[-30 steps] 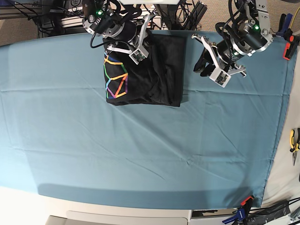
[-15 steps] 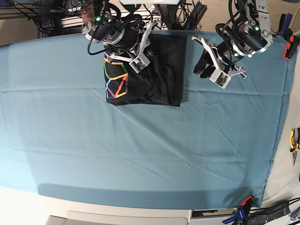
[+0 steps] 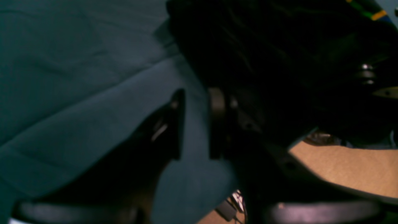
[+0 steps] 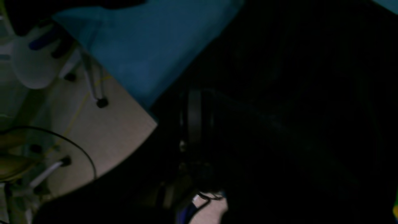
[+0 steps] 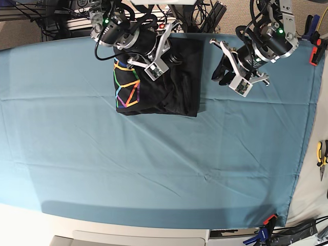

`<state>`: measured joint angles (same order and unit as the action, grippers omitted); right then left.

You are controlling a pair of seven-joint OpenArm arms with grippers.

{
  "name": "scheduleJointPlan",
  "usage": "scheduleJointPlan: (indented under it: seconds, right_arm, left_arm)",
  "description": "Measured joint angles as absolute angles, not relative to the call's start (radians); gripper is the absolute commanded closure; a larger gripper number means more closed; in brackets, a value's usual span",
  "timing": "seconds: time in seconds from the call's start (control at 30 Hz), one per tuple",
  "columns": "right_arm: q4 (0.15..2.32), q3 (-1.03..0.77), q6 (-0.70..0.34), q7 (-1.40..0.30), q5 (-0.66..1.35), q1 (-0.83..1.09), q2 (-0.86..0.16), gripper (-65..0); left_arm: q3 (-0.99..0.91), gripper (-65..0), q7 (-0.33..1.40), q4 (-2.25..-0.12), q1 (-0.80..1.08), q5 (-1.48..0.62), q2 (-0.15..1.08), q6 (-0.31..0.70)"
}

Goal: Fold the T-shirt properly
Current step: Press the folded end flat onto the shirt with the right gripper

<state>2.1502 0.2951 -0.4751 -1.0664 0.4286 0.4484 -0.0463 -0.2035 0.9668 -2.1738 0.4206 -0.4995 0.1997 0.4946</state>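
The T-shirt (image 5: 169,82) lies folded into a rough rectangle at the far edge of the teal cloth (image 5: 154,164), its rainbow line print showing on the side away from the left gripper. The right gripper (image 5: 173,57) sits over the shirt's far edge with its fingers closed; the wrist view is too dark to tell whether fabric is pinched between them. The left gripper (image 3: 194,124) hangs over bare cloth just beside the shirt, its fingers (image 3: 174,124) partly apart and empty. Pliers (image 5: 321,154) lie off the cloth's edge.
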Motion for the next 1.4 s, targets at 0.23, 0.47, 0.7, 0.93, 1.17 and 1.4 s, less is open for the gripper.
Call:
scheduleJointPlan:
  seconds: [0.23, 0.47, 0.7, 0.93, 1.17, 1.4]
  right_arm:
    - [2.15, 0.295, -0.498, -1.032, 0.459, 0.448, -0.04, 0.0]
    - [2.15, 0.356, -0.498, -1.019, 0.486, 0.448, -0.028, 0.0]
    - [2.15, 0.4, -0.498, -1.036, 0.389, 0.448, -0.027, 0.0]
    - [2.15, 0.4, -0.499, -1.089, 0.382, 0.448, -0.033, 0.0]
    - [2.15, 0.4, -0.501, -1.1, 0.311, 0.448, -0.033, -22.8]
    - [2.15, 0.391, -0.509, -0.987, 0.204, 0.406, -0.033, -23.0]
  left_arm:
    - [-0.204, -14.2, 0.967, -2.174, 0.421, -0.5, 0.2, 0.495]
    - [-0.204, -14.2, 0.967, -2.174, 0.416, -0.5, 0.2, 0.495]
    - [-0.204, -14.2, 0.967, -2.174, 0.416, -0.5, 0.2, 0.495]
    - [-0.204, -14.2, 0.967, -2.174, 0.416, -0.5, 0.2, 0.495]
    - [-0.204, -14.2, 0.967, -2.174, 0.416, -0.5, 0.2, 0.495]
    - [-0.203, -14.2, 0.967, -2.174, 0.417, -0.5, 0.207, 0.494]
